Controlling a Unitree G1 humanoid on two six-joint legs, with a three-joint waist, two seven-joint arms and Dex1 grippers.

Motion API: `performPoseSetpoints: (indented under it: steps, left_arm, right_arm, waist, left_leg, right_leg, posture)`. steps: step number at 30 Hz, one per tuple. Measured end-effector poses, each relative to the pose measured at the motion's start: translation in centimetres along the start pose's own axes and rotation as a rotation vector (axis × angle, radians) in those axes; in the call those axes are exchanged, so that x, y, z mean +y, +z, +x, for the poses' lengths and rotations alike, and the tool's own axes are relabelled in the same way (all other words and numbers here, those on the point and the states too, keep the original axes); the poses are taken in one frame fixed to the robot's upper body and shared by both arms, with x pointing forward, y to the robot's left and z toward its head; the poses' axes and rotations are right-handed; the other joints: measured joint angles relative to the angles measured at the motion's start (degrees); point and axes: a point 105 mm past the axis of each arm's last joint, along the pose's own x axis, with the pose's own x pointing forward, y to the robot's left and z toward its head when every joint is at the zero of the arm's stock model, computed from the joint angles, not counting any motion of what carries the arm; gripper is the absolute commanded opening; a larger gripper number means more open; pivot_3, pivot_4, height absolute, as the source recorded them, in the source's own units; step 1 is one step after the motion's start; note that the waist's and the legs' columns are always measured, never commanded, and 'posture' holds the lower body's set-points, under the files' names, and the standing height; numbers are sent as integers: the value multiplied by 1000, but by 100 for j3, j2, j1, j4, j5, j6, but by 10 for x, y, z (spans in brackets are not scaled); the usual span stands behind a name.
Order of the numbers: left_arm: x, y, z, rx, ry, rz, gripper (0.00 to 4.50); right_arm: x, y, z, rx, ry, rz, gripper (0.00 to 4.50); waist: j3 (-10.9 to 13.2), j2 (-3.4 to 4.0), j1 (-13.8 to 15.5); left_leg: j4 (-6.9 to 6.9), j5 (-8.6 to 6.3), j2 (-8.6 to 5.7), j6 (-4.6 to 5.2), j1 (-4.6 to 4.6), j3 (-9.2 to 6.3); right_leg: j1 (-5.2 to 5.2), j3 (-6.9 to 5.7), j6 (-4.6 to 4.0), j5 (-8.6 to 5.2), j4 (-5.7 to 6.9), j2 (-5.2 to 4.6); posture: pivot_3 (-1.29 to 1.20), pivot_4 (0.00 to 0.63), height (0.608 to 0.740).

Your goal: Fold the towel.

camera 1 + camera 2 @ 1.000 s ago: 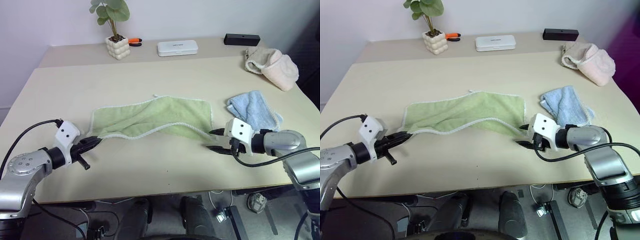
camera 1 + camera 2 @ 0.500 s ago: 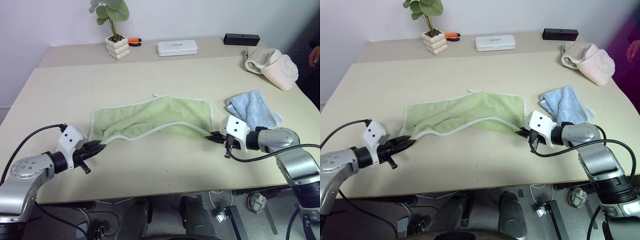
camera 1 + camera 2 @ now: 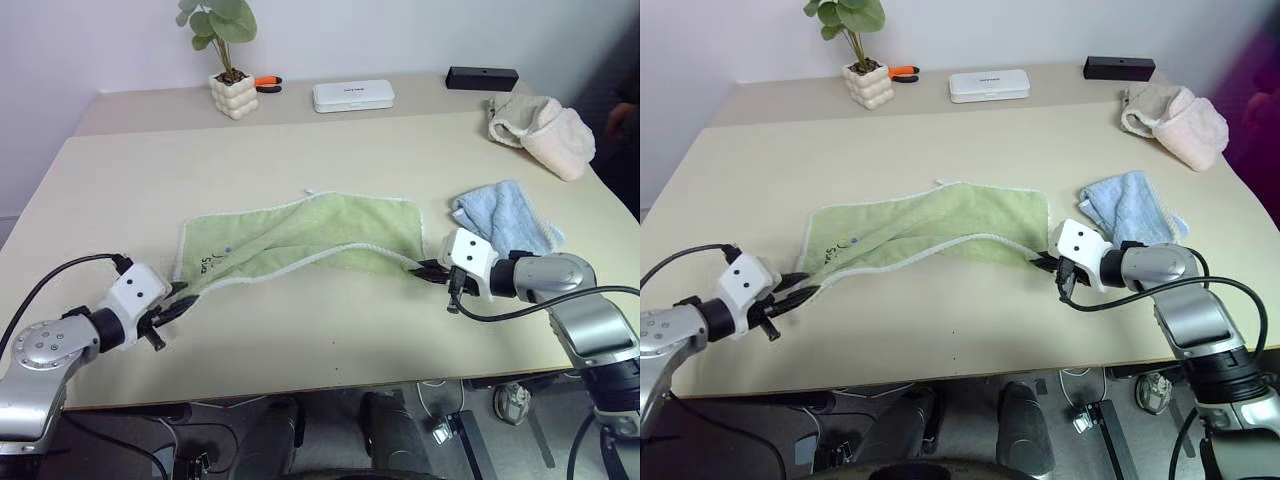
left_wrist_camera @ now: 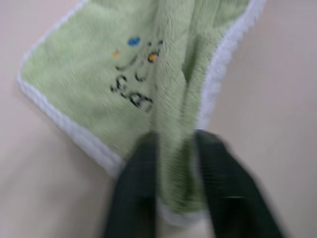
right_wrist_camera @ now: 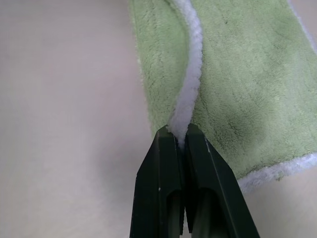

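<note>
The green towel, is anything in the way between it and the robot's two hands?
No, nothing visible is in the way. The left gripper is closing on one near corner of the light green terry towel, and the right gripper is pinching its white edging at the other. The small light blue cloth lies off beside it.

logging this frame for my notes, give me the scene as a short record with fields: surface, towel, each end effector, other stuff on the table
surface: beige table
towel: green towel, flat, partly folded over itself, white edging, small printed mark near its left corner
left end effector: left end effector closing on the towel's near left corner
right end effector: right end effector shut on the towel's white edge at its near right corner
beside the towel: blue cloth, to its right
far right: pink towel bundle
far edge: potted plant, white case, black box
</note>
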Motion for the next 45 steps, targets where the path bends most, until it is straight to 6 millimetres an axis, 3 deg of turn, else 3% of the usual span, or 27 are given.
performPoseSetpoints:
  steps: [6, 12, 14, 17, 19, 22, 24, 25, 29, 32, 35, 39, 45]
  left_arm:
    - [13, -8, 2, 20, 57, 21, 17]
    - [27, 7, 7, -51, 107, 47, 17]
    - [51, 27, 14, -126, 182, 55, 17]
    - [99, 78, 18, -274, 335, 115, 17]
    - [121, 107, 17, -346, 409, 155, 17]
    - [141, 130, 19, -394, 448, 174, 17]
    - [141, 126, 21, -379, 420, 166, 515]
    - [138, 121, 24, -361, 386, 158, 798]
    - [106, 93, 31, -290, 179, 112, 2705]
    - [53, 70, 24, -188, -61, 96, 4178]
    - [3, 68, 22, -165, -249, 66, 4350]
    - [-46, 73, 11, -129, -415, 117, 4350]
    - [-65, 65, 17, -63, -480, 157, 4350]
  right_arm:
    - [-1, 1, 0, 0, -2, -4, 0]
    - [-12, 6, -6, 1, -34, -45, 0]
    - [-39, 14, -10, -5, -119, -86, 0]
    - [-98, 48, -24, -50, -332, -196, 0]
    - [-126, 69, -35, -88, -442, -251, 0]
    - [-148, 84, -44, -122, -514, -287, 0]
    - [-147, 84, -43, -129, -495, -289, 0]
    - [-145, 81, -41, -126, -477, -283, 0]
    - [-127, 58, -29, -92, -392, -255, 0]
    - [-113, 42, -23, -67, -347, -229, 0]
    - [-104, 37, -18, -60, -328, -212, 0]
    - [-93, 42, -12, -83, -303, -215, 0]
    - [-84, 38, -5, -89, -280, -176, 0]
  waist:
    - [0, 0, 11]
    - [0, 0, 2]
    - [4, 1, 18]
    - [4, -3, 11]
    - [0, -5, -9]
    - [0, -6, -35]
    - [-1, -5, -67]
    - [-1, -5, -89]
    - [0, -5, -211]
    - [2, -3, -265]
    - [5, -1, -200]
    - [3, -2, -147]
    - [3, 0, -61]
  left_leg:
    - [2, 0, 0, 0, 0, 0]
    - [3, 0, 0, -1, 1, 0]
    - [10, 6, -1, -8, 2, 0]
    - [20, 12, 1, -17, -5, 7]
    - [10, 13, 3, -19, -2, 17]
    - [-7, 19, 13, -33, -9, 46]
    - [-11, 1, 24, -20, -11, 72]
    - [-9, -7, 26, -13, -18, 85]
    - [-5, -19, 23, 1, -26, 110]
    - [-5, -19, 31, 1, -24, 126]
    - [3, -31, 45, 21, -19, 126]
    - [9, -26, 68, 11, -4, 124]
    - [9, -24, 68, 8, -3, 130]
  right_leg:
    - [1, 0, 1, 1, 0, 0]
    - [1, -1, 0, 4, 1, 1]
    - [3, -3, -2, 16, 3, 4]
    - [2, -7, 1, 32, 0, 15]
    - [1, -5, 3, 34, -1, 13]
    - [-18, -3, 3, 34, -17, 13]
    - [-33, -4, 4, 34, -13, 9]
    - [-47, -4, 5, 34, -12, 3]
    - [-66, -2, 10, 38, -13, -8]
    - [-78, 15, 10, 38, -12, -6]
    - [-76, 16, -4, 48, -1, 10]
    - [-57, 16, -18, 55, 1, 35]
    - [-58, 19, -23, 58, -2, 37]
  posture:
    - [0, 150, 740]
    - [0, 150, 740]
    - [0, 150, 740]
    - [0, 150, 740]
    - [0, 150, 740]
    - [0, 150, 740]
    - [0, 150, 740]
    - [0, 150, 740]
    - [0, 150, 740]
    - [0, 150, 740]
    - [0, 150, 740]
    - [0, 150, 740]
    - [0, 150, 740]
